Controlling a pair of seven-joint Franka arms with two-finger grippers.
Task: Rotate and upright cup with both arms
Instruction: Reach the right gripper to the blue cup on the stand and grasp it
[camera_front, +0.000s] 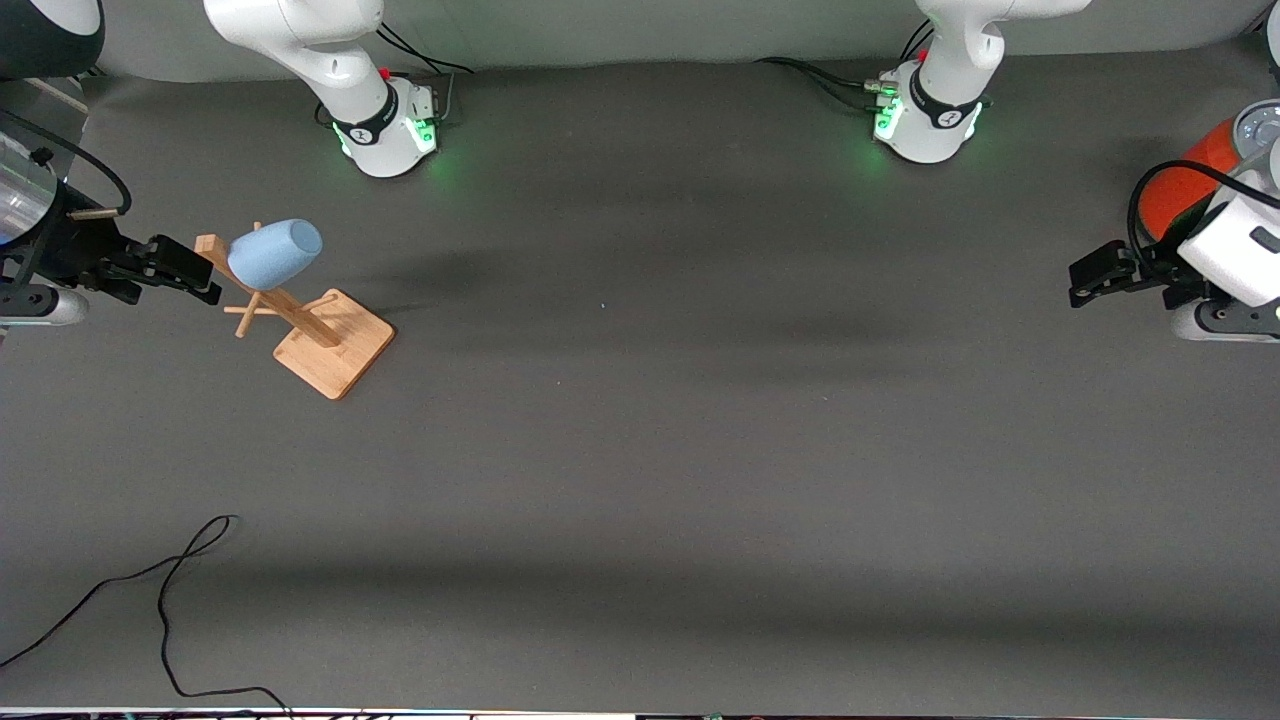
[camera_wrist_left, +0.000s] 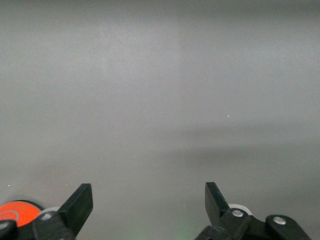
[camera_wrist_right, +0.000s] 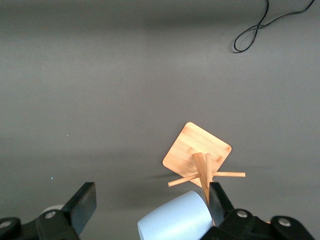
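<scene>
The cup (camera_front: 275, 252) is seen hung on a peg of the wooden rack (camera_front: 318, 338), tilted, toward the right arm's end of the table (camera_front: 700, 430). The right gripper (camera_front: 190, 272) is held just beside it, fingers spread wide. The left gripper (camera_front: 1092, 272) is kept wide apart, waiting high over bare table.

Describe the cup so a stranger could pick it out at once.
Find the wooden rack toward the right arm's end of the table. The cup hangs tilted on one of its upper pegs, mouth toward the post. It is small, light blue and handleless, the only blue thing here.
</scene>
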